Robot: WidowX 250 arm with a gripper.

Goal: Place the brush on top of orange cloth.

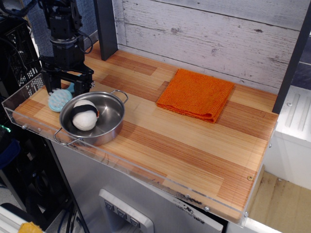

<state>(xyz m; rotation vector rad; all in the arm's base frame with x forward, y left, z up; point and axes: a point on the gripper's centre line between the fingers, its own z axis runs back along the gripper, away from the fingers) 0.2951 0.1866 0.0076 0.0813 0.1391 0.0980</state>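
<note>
Fingers (66, 86) spread wide straddle the brush (60, 98) at the counter's (194, 145) left end, gripping nothing yet; you're lined up over its handle for a pinch, with the pot (93, 118) just beside and the cloth (196, 94) well apart to the right

Laboratory test bench: wooden tabletop (160, 141) with acrylic edge guard (131, 171), mock plank backdrop (209, 34), metal framing (105, 26).

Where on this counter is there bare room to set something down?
Bare wood spans from the steel pot rightward, in front of the orange cloth. The left end is crowded: gripper over brush, right beside the pot.
</note>
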